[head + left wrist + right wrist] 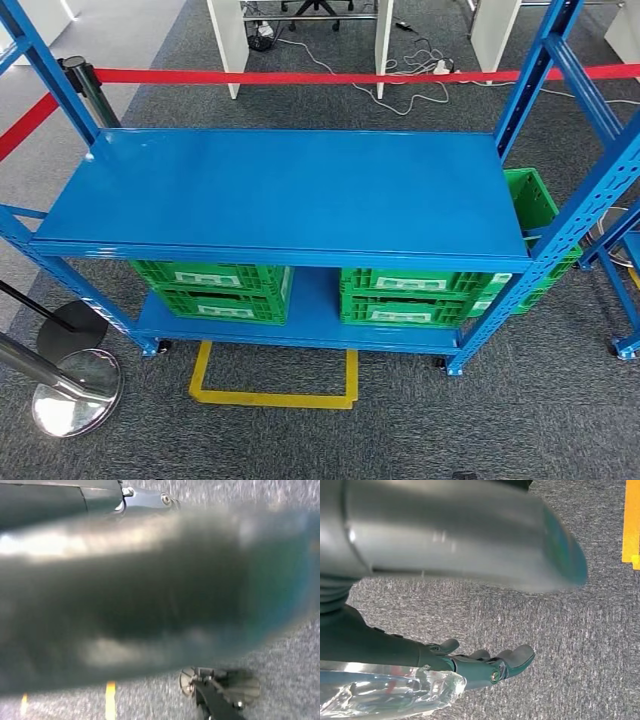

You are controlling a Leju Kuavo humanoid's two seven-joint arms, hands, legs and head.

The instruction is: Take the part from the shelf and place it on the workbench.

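You are facing the blue shelf point(287, 190), and its broad top board lies bare, with green crates point(211, 290) stacked on the lower board and one more green crate point(532, 200) at its right end. On the grey carpet in front sits a yellow floor marking point(272, 398). Judging from this, the pick looks either done or not yet begun, and the carry to the desk and the set-down there are both left for you. Your right robot hand point(478, 662) hangs over the carpet, its dark fingers fairly straight and well apart from the thick thumb, with only floor between them. Lying along those fingers is a clear plastic bag point(391, 692), crinkled and glossy, with something reddish faintly visible inside. This is probably the part, but you cannot tell whether the hand really grips it or it only rests beside it. Your left robot hand point(143, 590) is a close grey blur, and you cannot tell how far open it is or whether it holds anything.
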